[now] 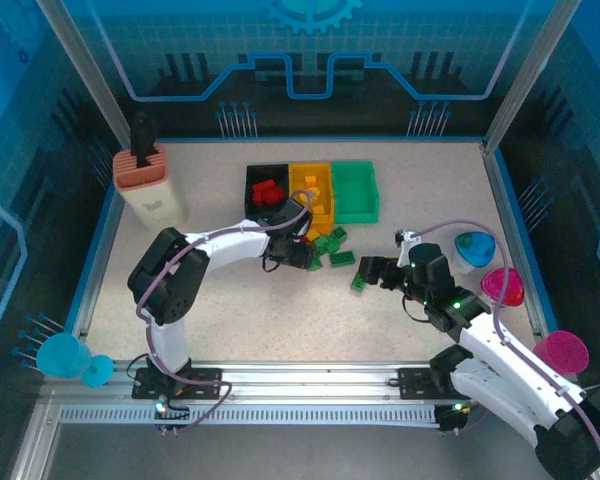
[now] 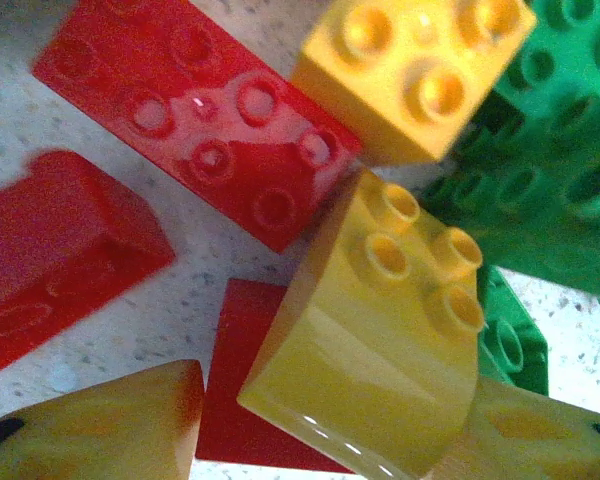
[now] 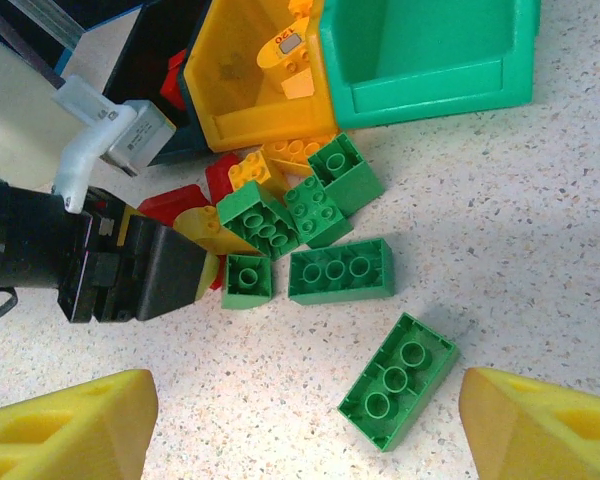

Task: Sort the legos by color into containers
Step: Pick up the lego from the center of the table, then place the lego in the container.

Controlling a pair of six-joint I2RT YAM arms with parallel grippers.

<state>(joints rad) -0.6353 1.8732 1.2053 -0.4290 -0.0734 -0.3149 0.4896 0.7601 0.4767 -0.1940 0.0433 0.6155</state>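
Sorting looks partway done. The left end effector straddles a yellow brick in the heap on the counter, just near of the yellow bin, with its jaws open either side (no firm clamp visible). The right end effector hangs open and empty over a lone green brick. The next move is probably to pinch the yellow brick, lift it clear of the long red brick and carry it over to its bin.

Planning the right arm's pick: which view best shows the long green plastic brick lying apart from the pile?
Right wrist: the long green brick lies large, unblocked, hollow underside up. Top external shows it tiny.
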